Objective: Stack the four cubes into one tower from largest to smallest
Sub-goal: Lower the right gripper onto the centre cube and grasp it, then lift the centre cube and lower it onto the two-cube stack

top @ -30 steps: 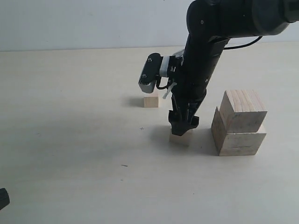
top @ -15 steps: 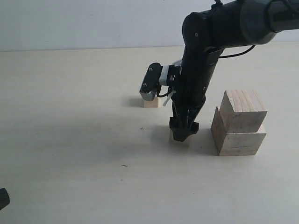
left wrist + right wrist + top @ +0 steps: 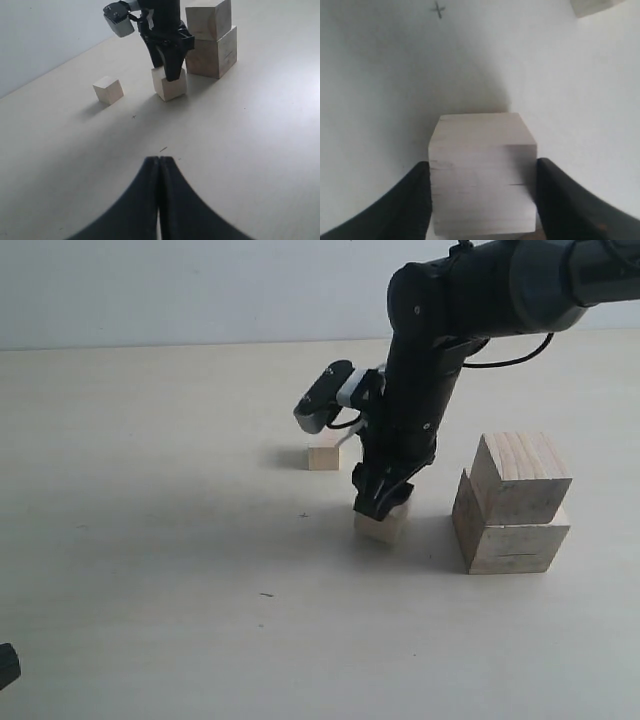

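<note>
no readable text or numbers, one small cross mark (image 3: 438, 8) (thin, dark) on the tabletop (image 3: 380, 75)

DESK AND WALL: A pale cream desk (image 3: 150, 440) with a matte top fills most of the exterior view. It meets a plain whitish wall (image 3: 180, 290) along a straight line at the back. A small dark cross-shaped mark (image 3: 303, 515) sits near the middle of the desk. A short dark fleck (image 3: 265, 594) lies nearer the camera, well apart from it.
</note>
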`<state>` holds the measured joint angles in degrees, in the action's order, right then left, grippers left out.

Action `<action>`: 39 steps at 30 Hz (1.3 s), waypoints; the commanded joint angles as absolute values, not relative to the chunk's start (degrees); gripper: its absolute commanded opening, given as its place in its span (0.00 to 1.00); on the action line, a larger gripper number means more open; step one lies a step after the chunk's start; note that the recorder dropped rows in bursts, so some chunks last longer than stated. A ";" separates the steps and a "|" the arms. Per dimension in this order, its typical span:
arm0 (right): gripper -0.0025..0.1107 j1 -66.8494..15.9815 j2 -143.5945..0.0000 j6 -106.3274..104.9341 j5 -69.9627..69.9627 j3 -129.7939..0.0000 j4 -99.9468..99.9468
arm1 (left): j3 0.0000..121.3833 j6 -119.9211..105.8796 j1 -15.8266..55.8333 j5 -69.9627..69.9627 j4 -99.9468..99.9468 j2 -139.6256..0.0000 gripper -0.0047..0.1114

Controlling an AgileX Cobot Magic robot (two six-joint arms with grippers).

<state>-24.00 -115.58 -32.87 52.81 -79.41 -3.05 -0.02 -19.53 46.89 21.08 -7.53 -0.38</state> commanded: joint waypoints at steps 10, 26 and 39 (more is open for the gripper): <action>0.30 -24.85 -95.83 2.04 69.96 -92.61 3.39 | 0.00 -19.33 46.80 20.72 -7.71 0.00 0.04; 0.30 -16.46 -79.81 6.85 69.96 -75.26 3.48 | 0.00 -19.33 46.80 20.72 -7.71 0.00 0.04; 0.30 -15.24 -79.28 9.88 69.96 -70.45 3.06 | 0.00 -19.33 46.80 20.72 -7.71 0.00 0.04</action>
